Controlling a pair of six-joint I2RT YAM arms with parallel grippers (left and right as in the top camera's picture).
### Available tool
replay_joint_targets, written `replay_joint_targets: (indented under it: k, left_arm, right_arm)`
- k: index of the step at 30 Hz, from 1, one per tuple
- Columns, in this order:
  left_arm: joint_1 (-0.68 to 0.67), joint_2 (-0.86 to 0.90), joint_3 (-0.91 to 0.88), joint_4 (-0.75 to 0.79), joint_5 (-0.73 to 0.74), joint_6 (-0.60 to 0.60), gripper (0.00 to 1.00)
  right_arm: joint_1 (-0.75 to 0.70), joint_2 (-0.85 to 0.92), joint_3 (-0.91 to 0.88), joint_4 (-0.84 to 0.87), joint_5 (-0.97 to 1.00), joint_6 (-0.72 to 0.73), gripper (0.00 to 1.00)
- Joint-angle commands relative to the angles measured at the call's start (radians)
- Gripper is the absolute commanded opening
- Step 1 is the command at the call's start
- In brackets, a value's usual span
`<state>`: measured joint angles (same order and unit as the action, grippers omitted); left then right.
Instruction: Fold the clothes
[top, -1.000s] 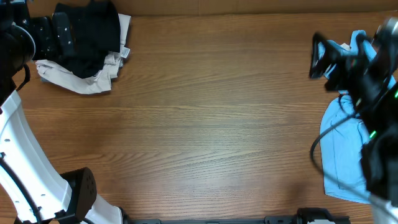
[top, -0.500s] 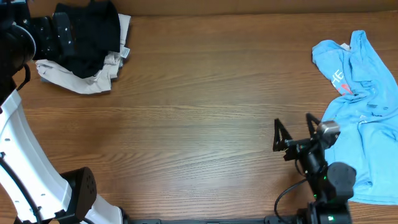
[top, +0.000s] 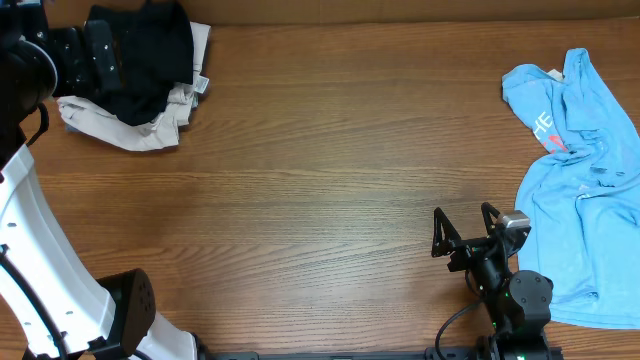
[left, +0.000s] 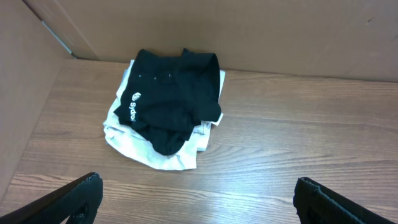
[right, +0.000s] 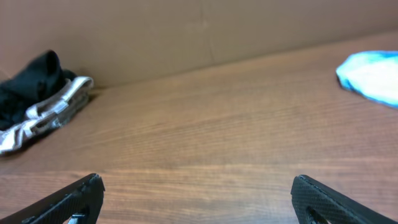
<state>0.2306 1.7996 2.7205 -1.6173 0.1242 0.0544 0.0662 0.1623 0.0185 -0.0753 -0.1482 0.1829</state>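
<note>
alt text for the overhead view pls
A wooden table with a crumpled light-blue T-shirt at its right edge and a black top heaped on a beige piece in the top-left corner. The right gripper hovers open over bare wood near the bottom, holding nothing.

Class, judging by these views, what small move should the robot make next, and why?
Probably lower the open left tool onto the crumpled black fabric top with a white logo: it lies unfolded on the beige cloth, directly ahead, and the tool is empty.
</note>
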Motion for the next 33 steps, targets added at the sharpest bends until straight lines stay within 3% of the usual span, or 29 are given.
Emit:
replay_joint_targets:
  k: [1, 15, 33]
  left_arm:
    - [-0.006, 0.001, -0.002, 0.002, 0.007, -0.01, 1.0]
    - [-0.007, 0.001, -0.002, 0.001, 0.007, -0.01, 1.0]
    - [-0.007, 0.001, -0.002, 0.001, 0.006, -0.01, 1.0]
  right_arm:
    - [0.005, -0.038, -0.01, 0.006, 0.017, 0.003, 1.0]
    - [0.006, -0.163, -0.01, 0.009, 0.017, 0.003, 1.0]
    - [0.006, -0.159, -0.01, 0.006, 0.017, 0.003, 1.0]
